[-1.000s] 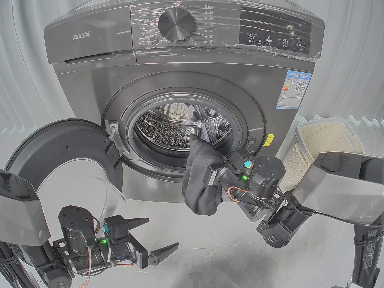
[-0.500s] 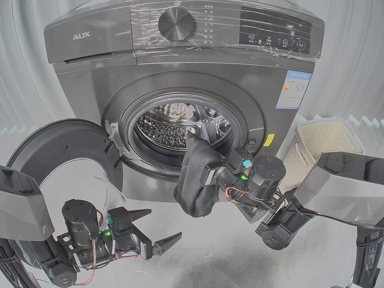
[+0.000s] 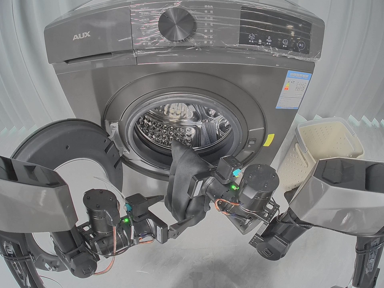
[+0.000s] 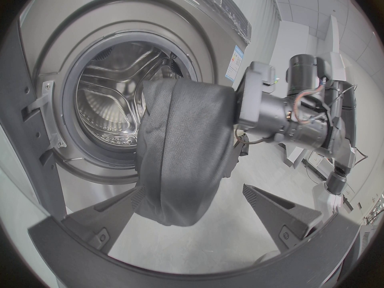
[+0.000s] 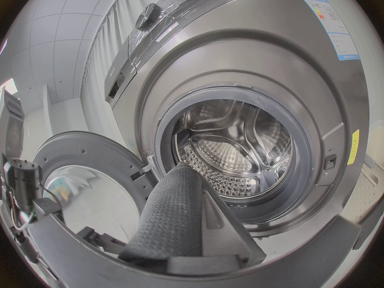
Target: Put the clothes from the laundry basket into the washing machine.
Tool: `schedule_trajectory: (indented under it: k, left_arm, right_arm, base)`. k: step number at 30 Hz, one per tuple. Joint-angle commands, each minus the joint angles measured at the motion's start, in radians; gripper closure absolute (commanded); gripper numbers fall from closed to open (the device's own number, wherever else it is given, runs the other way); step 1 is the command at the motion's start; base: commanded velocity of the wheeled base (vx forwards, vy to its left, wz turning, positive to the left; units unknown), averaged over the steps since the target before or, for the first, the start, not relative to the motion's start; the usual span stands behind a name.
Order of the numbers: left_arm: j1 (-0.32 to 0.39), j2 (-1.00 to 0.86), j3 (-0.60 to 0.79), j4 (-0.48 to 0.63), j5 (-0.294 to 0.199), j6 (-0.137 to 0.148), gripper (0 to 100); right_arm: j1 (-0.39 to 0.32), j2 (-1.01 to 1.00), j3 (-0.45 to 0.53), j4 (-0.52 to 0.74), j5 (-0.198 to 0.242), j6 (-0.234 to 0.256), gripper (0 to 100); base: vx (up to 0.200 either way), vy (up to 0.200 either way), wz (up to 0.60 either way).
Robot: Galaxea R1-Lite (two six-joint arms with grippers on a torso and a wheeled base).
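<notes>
Dark garment (image 3: 182,175) in right gripper (image 3: 199,187), before washing machine (image 3: 92,81) mouth.

washer (image 3: 96,89) body brushed mid-grey, dial (image 3: 176,24) darker grey, panel (image 3: 276,31) black. drum (image 3: 168,131) shiny chrome with a dotted hole pattern. label (image 3: 293,89) blue and white with coloured bars, sticker (image 3: 269,139) yellow. cloth (image 3: 184,177) plain charcoal, fine weave. door (image 3: 60,145) dark grey. basket (image 3: 328,137) cream, perforated grid of holes. curtain (image 3: 24,61) pale grey-white, vertical pleats.
</notes>
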Motion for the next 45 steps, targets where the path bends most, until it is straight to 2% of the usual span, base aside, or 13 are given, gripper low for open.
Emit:
schedule_trajectory:
  k: [1, 8, 18, 24, 25, 34, 40, 42, 43, 45]
  left_arm:
    - [0.006, 0.069, -0.048, 0.0, 0.0, 0.0, 0]
    - [0.009, 0.128, -0.117, 0.0, 0.002, -0.001, 0]
    - [0.106, 0.202, -0.222, 0.0, 0.005, 0.0, 0]
    - [0.11, 0.203, -0.237, 0.0, 0.005, 0.0, 0]
    - [0.109, 0.203, -0.239, 0.0, 0.005, 0.0, 100]
    - [0.115, 0.19, -0.243, -0.002, 0.007, -0.004, 100]
    - [0.132, 0.144, -0.22, -0.002, 0.025, -0.013, 100]
    - [0.132, 0.144, -0.22, -0.002, 0.025, -0.013, 100]
    - [0.132, 0.104, -0.194, -0.002, 0.025, -0.013, 100]
    - [0.127, 0.073, -0.174, -0.002, 0.025, -0.015, 100]
  right_arm:
    - [0.026, -0.014, 0.009, 0.0, -0.001, 0.004, 100]
    - [0.065, -0.039, 0.039, -0.002, -0.001, 0.005, 100]
    - [0.097, -0.077, 0.104, -0.009, -0.003, 0.016, 100]
    - [0.101, -0.066, 0.105, -0.012, -0.001, 0.018, 100]
    - [0.106, -0.065, 0.105, -0.012, -0.001, 0.019, 100]
    - [0.092, -0.063, 0.159, -0.005, -0.015, 0.028, 100]
    - [0.032, -0.056, 0.239, 0.021, -0.039, 0.038, 100]
    - [0.032, -0.056, 0.239, 0.021, -0.039, 0.038, 100]
    - [0.008, -0.042, 0.242, 0.044, -0.064, 0.048, 100]
    - [0.0, -0.033, 0.243, 0.044, -0.064, 0.048, 100]
  base:
    - [0.0, 0.0, 0.0]
    - [0.0, 0.0, 0.0]
    - [0.0, 0.0, 0.0]
    - [0.0, 0.0, 0.0]
    - [0.0, 0.0, 0.0]
    - [0.0, 0.0, 0.0]
    - [0.0, 0.0, 0.0]
    - [0.0, 0.0, 0.0]
    - [0.0, 0.0, 0.0]
    - [0.0, 0.0, 0.0]
